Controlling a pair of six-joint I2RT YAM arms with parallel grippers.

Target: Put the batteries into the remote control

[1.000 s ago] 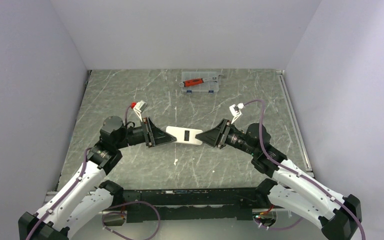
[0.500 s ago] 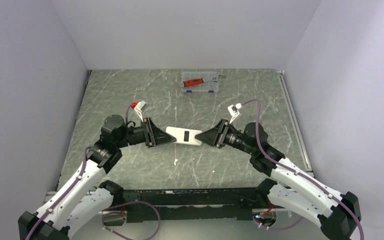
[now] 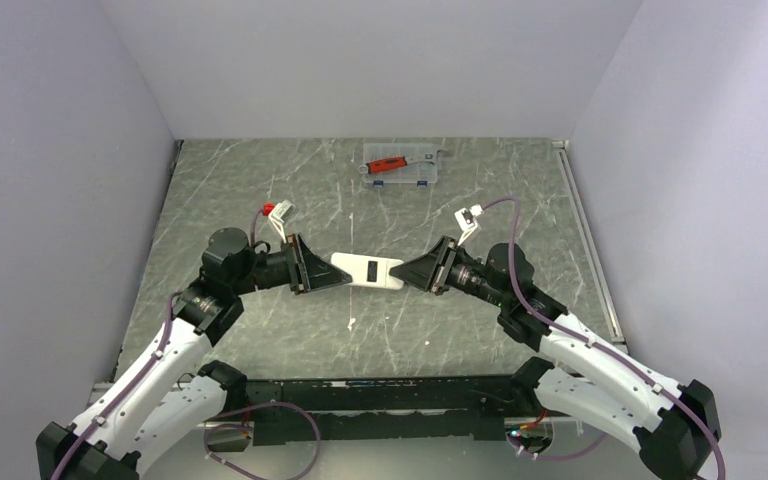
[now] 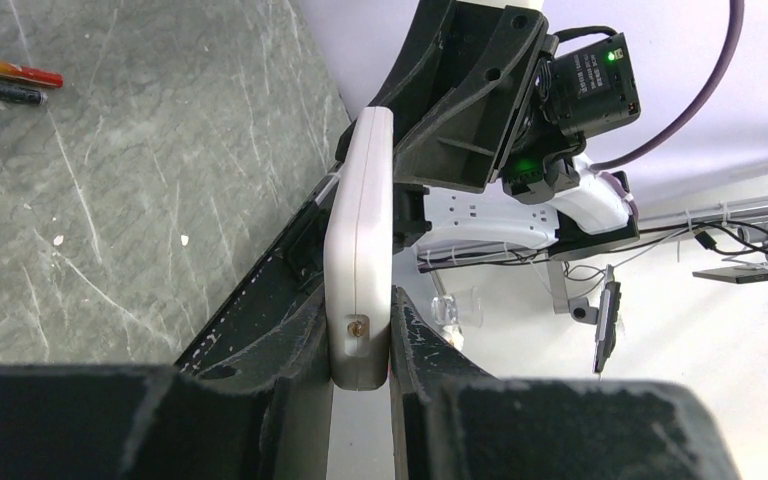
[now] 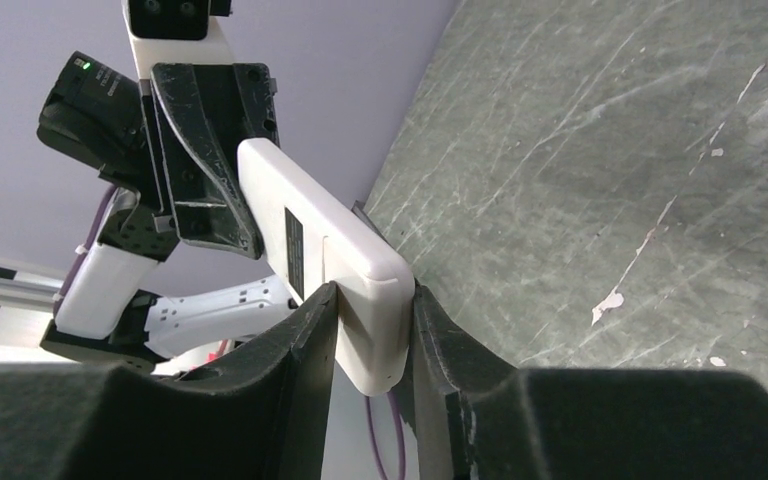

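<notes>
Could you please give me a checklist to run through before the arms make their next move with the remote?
1. Left hand clamped on one end of the remote control: ok.
2. Right hand clamped on its other end: ok.
3. Dark label facing up toward the top camera: ok.
4. Batteries located, lying on the table: ok.
5. A hand free to fetch them: not ok, both are holding the remote control.
6. Battery compartment empty under its cover: cannot tell.
</notes>
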